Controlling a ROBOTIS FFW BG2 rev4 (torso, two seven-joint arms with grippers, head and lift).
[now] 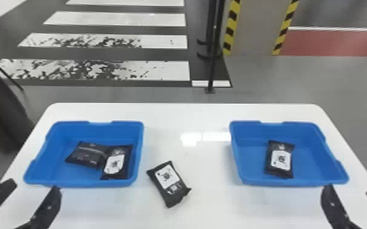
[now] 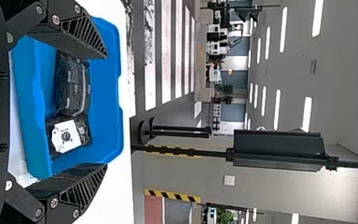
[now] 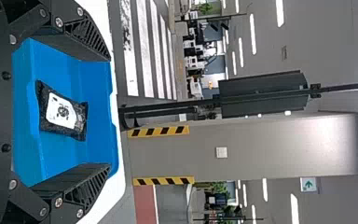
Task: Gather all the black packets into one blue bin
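Lying loose on the white table (image 1: 210, 201), black packet (image 1: 169, 183) is placed at 3 o'clock from the left gripper (image 1: 33, 186), long axis running 11-to-5. Left is nearer; its jaws are spread wide, nothing held. Right gripper (image 1: 350, 189), at the packet's 3 o'clock, is also wide, empty. Blue bin (image 1: 79, 182) at 10 o'clock is probably targeted.
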